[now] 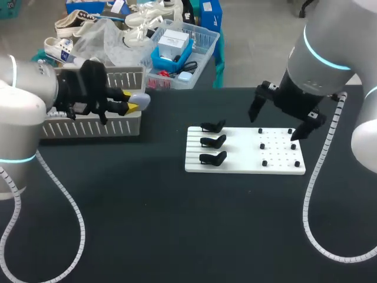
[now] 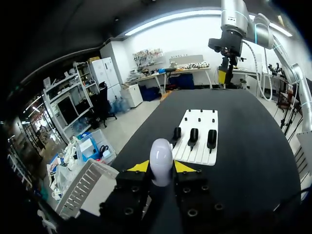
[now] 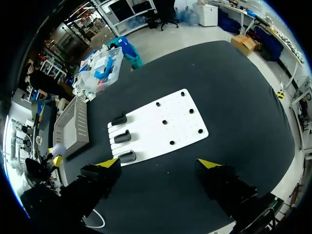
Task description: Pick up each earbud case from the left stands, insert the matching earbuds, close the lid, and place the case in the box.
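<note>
Step in hand: judged to be the last one for this case, setting it into the box.
Left end effector [image 1: 131, 106]: closed on the white earbud case [image 1: 140, 99], one yellow tip on each side. The lid looked shut in the left wrist view, though the seam was too small to be sure.
Case position: held out ahead of the fingers, near the right end wall of the slotted white box [image 1: 88, 127]. The head view did not settle whether it was fully inside the rim.
Right end effector [image 1: 280, 122]: open and holding nothing, hanging over the right half of the white board [image 1: 235, 165].
Stands [image 1: 213, 141]: three black ones on the board's left side, all bare.
Doing it well: the arm would need to bring the case inward, well apart from the end wall. It should then lower until the case is close to the box floor before the fingers part, so the rounded shell does not roll or bounce.
Risk: letting go at the rim could tip the case onto the worktop [image 1: 177, 224].
</note>
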Controlling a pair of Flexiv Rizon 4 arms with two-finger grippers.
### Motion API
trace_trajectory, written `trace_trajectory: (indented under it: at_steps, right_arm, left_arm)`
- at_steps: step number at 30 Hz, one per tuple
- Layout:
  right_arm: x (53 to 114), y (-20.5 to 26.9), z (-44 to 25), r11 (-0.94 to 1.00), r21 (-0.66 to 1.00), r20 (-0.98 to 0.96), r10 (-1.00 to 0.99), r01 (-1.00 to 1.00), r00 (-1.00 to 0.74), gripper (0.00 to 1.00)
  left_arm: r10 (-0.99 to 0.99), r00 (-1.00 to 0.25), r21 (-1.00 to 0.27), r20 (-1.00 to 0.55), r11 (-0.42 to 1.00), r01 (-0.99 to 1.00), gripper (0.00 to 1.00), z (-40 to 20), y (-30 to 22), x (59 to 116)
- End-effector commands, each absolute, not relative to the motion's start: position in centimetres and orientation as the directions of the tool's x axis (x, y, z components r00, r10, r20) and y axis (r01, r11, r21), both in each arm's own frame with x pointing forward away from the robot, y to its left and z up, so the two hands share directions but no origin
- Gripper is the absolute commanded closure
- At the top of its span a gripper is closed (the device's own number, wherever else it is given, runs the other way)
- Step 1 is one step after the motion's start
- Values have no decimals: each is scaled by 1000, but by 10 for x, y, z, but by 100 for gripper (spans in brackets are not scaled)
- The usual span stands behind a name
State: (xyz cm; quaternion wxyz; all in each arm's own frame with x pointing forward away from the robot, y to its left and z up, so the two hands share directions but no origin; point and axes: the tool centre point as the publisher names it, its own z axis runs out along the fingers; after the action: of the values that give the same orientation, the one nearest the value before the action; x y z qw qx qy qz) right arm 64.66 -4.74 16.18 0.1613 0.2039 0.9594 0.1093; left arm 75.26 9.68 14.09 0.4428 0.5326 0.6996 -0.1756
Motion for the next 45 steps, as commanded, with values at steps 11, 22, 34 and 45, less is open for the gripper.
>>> trace_trajectory:
  at_steps: [11, 22, 34, 45]
  right_arm:
    - [645, -48, 161, 892, 279, -270, 429, 357, -862, 0]
    - [645, -48, 161, 892, 279, -270, 429, 357, -862, 0]
    - [645, -48, 161, 892, 279, -270, 429, 357, -862, 0]
    - [645, -48, 161, 892, 279, -270, 429, 357, -862, 0]
  left_arm:
    - [640, -155, 229, -752, 475, 850, 100, 140, 130, 771]
    - [673, -246, 228, -697, 534, 814, 100, 135, 168, 793]
    - [638, -333, 170, -695, 595, 785, 100, 109, 191, 827]
    - [622, -411, 125, -666, 637, 761, 89, 80, 200, 868]
